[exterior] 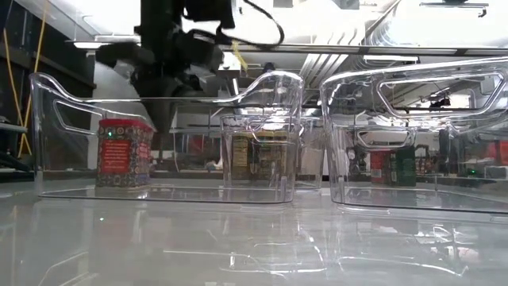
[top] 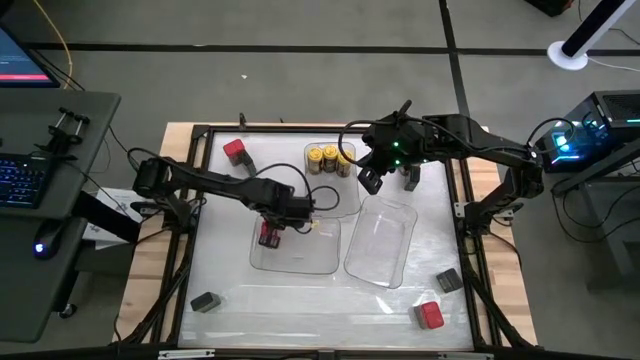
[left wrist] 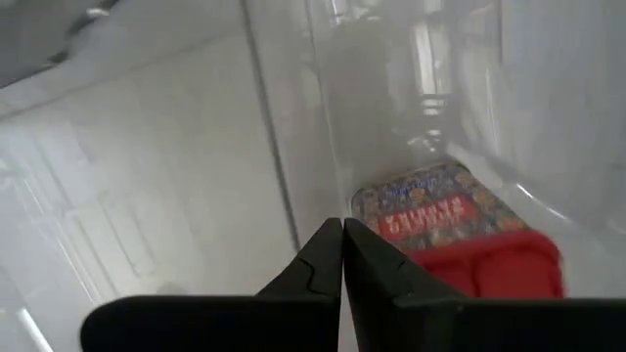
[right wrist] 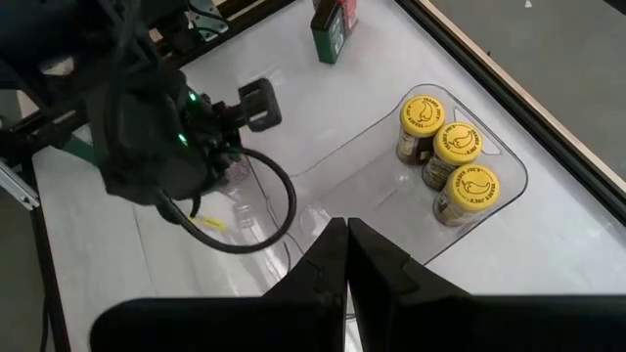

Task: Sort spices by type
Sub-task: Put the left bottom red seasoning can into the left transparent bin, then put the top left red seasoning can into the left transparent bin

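Observation:
Three yellow-lidded jars (top: 330,158) (right wrist: 452,161) stand in the far clear tray (top: 350,195). One red-topped tin (top: 268,237) (exterior: 125,152) (left wrist: 452,230) stands upright in the left clear tray (top: 295,262). My left gripper (top: 276,220) (left wrist: 342,235) is shut just above this tin and beside it, pointing down, with nothing held. My right gripper (top: 375,172) (right wrist: 344,235) is shut and empty, held high by the yellow jars' tray. Loose on the table are a red tin (top: 235,150) far left, a red one (top: 430,315) near right, and grey ones (top: 205,302) (top: 448,280).
A third clear tray (top: 382,240) lies right of centre with nothing in it. A dark frame (top: 200,135) rims the white table top. Bare table runs along the near side between the loose grey and red containers. A desk with a keyboard (top: 25,180) stands left of the table.

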